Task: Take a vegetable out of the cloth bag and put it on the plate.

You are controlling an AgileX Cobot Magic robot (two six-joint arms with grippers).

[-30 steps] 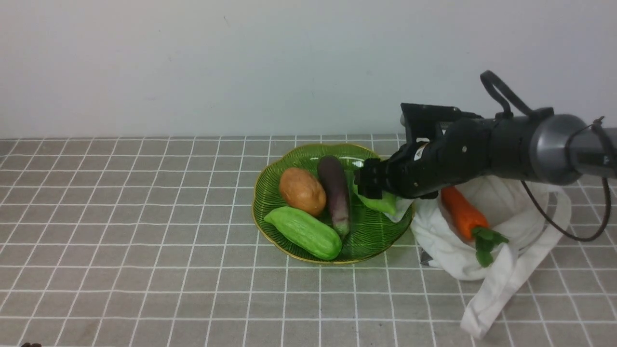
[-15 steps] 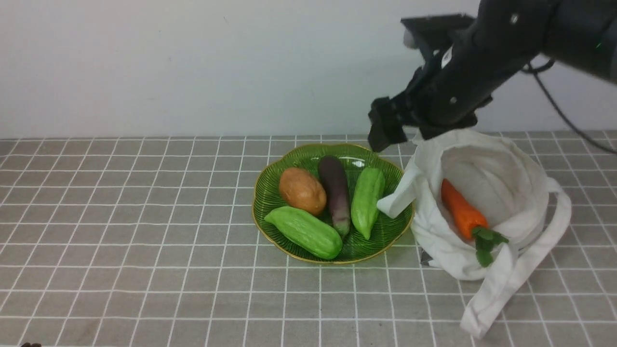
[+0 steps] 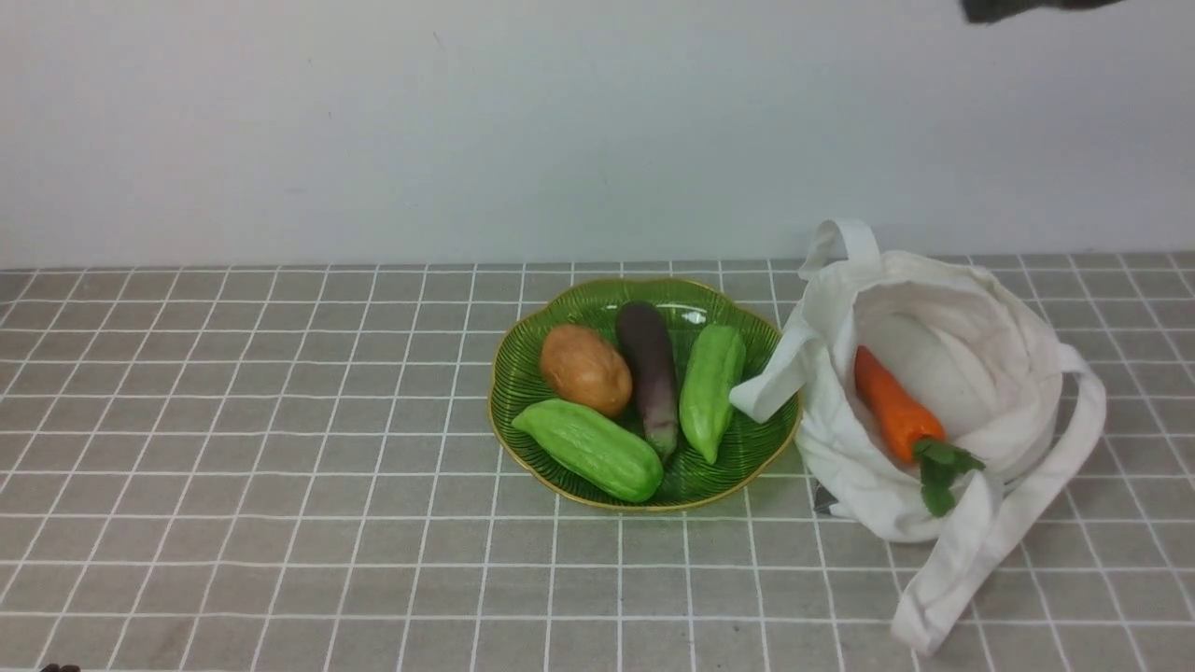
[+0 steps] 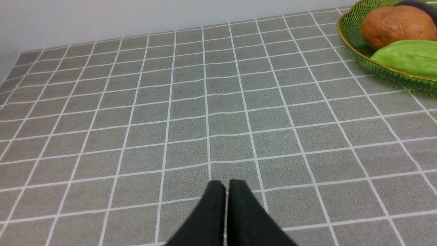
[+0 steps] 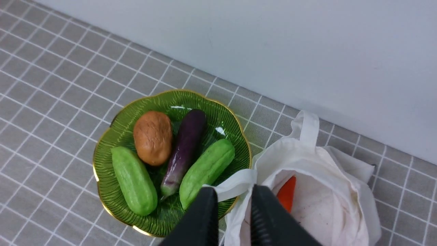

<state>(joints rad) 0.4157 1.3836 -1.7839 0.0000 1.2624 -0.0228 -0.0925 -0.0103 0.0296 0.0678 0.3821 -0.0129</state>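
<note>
The light-green tapered vegetable lies on the green plate, at its right side and free of any gripper. It also shows in the right wrist view. The white cloth bag stands open right of the plate, one strap draped over the plate's rim. My right gripper is nearly shut and empty, high above the plate's edge and the bag. Only a dark sliver of the right arm shows in the front view. My left gripper is shut and empty, low over the tiles, left of the plate.
On the plate also lie a brown potato, a purple eggplant and a thick ridged green gourd. An orange carrot with green leaves lies inside the bag. A long strap trails toward the front. A white wall stands behind.
My right gripper let go of the vegetable on the plate, then rose up and away, almost out of the front view. The bag's mouth stands open again.
</note>
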